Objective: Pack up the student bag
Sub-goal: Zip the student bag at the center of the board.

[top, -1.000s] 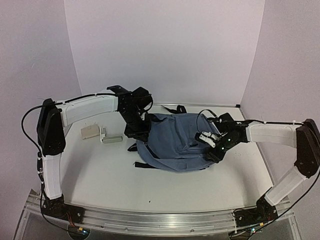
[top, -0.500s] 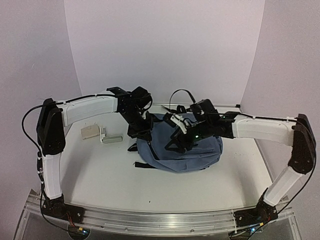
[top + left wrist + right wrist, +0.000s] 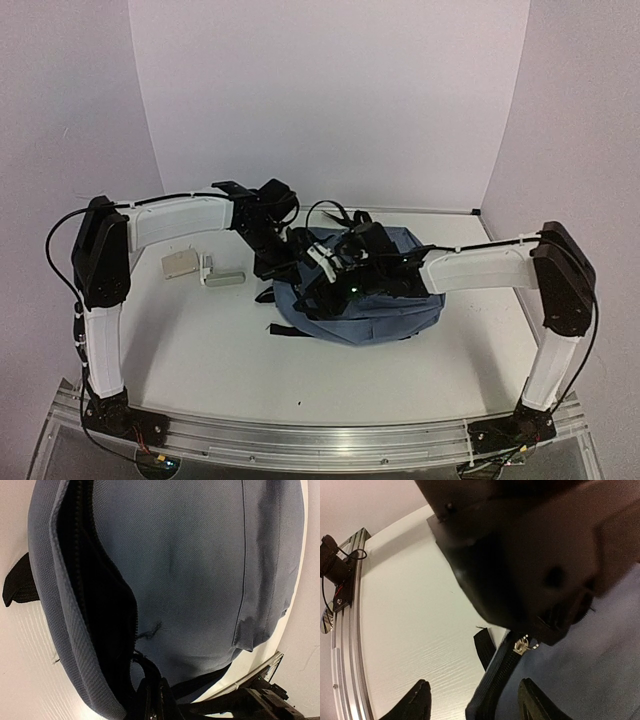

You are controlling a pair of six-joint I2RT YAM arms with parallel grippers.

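The student bag (image 3: pixel 385 300), blue-grey with black straps, lies flat at mid-table. My left gripper (image 3: pixel 275 262) is at the bag's left end. In the left wrist view it (image 3: pixel 152 702) is shut on a black loop (image 3: pixel 145 667) beside the open zipper, whose dark opening (image 3: pixel 95 605) gapes. My right gripper (image 3: pixel 322 276) hovers over the bag's left part, close to the left gripper. In the right wrist view it (image 3: pixel 475 690) is open and empty above the zipper track, with a metal zipper pull (image 3: pixel 522 645) just ahead of it.
A beige box (image 3: pixel 180 264) and a small pale oblong case (image 3: pixel 226 279) lie on the table left of the bag. The left arm's dark wrist (image 3: pixel 530 555) fills the top of the right wrist view. The metal rail (image 3: pixel 345 610) runs along the near edge.
My right arm has swung left across the bag, from its right side to its left end near the left gripper. The left gripper has stayed in place on the bag.
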